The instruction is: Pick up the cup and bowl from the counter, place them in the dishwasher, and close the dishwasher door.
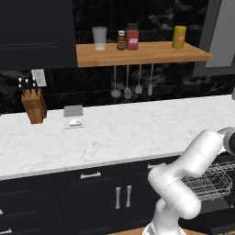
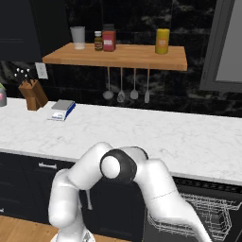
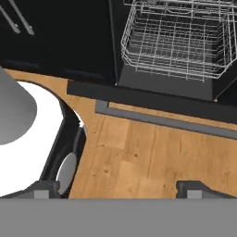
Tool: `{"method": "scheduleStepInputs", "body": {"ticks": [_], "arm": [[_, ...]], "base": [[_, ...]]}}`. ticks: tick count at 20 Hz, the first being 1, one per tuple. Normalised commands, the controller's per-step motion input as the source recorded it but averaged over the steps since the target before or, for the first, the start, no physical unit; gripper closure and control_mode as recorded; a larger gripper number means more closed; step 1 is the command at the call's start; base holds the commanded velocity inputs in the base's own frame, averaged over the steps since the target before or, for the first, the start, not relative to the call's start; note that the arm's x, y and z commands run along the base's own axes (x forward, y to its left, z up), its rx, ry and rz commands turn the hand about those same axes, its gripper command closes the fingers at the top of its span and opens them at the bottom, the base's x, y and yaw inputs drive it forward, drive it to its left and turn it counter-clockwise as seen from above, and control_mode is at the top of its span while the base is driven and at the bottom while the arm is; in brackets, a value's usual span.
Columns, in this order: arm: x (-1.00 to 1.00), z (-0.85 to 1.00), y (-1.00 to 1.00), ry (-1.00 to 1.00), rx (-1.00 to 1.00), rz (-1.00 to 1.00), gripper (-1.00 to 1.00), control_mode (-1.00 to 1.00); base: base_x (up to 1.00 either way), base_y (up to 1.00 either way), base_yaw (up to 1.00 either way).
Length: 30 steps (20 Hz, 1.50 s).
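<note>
My gripper (image 3: 122,191) points down at the wooden floor in front of the dishwasher (image 3: 139,78). Its two dark fingertips (image 3: 46,187) stand wide apart and open, with nothing between them. The grey wire rack (image 3: 178,39) is slid out and looks empty. The black dishwasher door (image 3: 185,109) hangs open below it, seen edge-on. The rack (image 1: 209,183) also shows at the right of the left base view, under the white marble counter (image 1: 119,133), and low in the right base view as the rack (image 2: 198,215). The cup and the bowl are out of view.
On the counter stand a knife block (image 1: 34,105) and a small kitchen scale (image 1: 73,117). A wooden shelf (image 1: 137,54) above carries a grey tumbler (image 1: 99,38), jars and a yellow can, with utensils hanging beneath. Something small (image 2: 2,97) is cut off by the left edge.
</note>
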Motion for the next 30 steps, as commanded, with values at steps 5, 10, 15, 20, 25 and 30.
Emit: {"method": "scheduleStepInputs", "body": {"ticks": [5, 10, 15, 20, 25, 30], "arm": [[-0.72, -1.00, 0.34, -0.44, 0.49, -0.26, -1.00, -1.00], [-0.04, -0.91, 0.60, -0.52, 0.45, -0.29, -1.00, -1.00], [0.50, -0.14, 0.05, -0.41, 0.23, -0.23, -1.00, -1.00], [0.88, -0.21, 0.06, -0.32, 0.17, -0.13, -1.00, -1.00], [1.00, -0.64, 0.58, -0.14, 0.09, -0.08, -1.00, -1.00], [0.99, -1.00, -0.17, 0.14, -0.05, 0.09, -1.00, -1.00]], "base": [[0.00, 0.00, 0.00], [0.00, 0.00, 0.00], [0.00, 0.00, 0.00], [0.00, 0.00, 0.00], [0.00, 0.00, 0.00], [0.00, 0.00, 0.00]]}}
